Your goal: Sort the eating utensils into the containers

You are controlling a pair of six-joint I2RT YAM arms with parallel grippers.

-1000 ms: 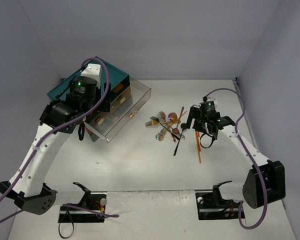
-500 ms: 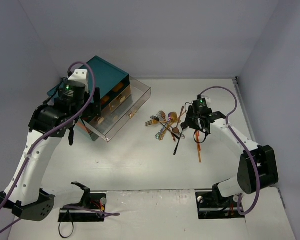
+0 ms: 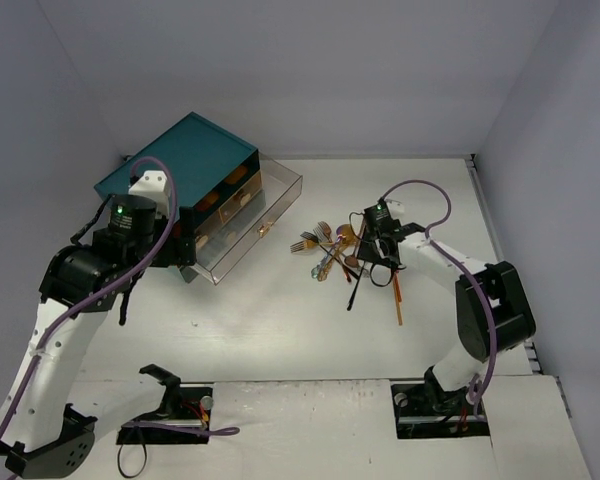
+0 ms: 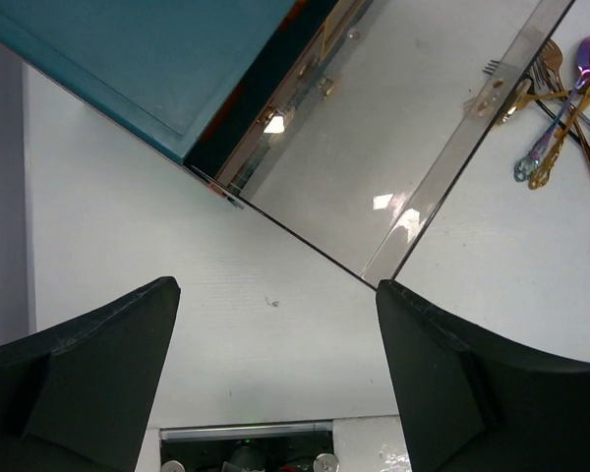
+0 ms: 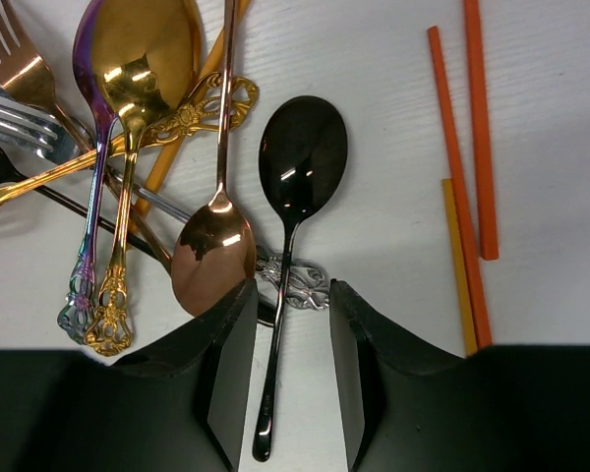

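The utensils lie in a pile (image 3: 332, 250) at mid-table: forks, gold and copper spoons (image 5: 213, 251) and a black spoon (image 5: 300, 162). Orange chopsticks (image 5: 477, 128) lie just right of the pile. My right gripper (image 5: 290, 334) is open and low on the table, with its fingers on either side of the black spoon's handle and not touching it. It also shows in the top view (image 3: 370, 258). The teal chest (image 3: 180, 165) stands at the back left with a clear drawer (image 4: 403, 128) pulled out. My left gripper (image 4: 275, 334) is wide open and empty over bare table near the drawer's corner.
The pile's near end shows at the top right of the left wrist view (image 4: 560, 108). Grey walls close the table at the back and on both sides. The two arm bases stand at the near edge.
My left arm has drawn back from the chest toward the near left. My right gripper has moved left and down over the pile and now straddles the black spoon's handle.
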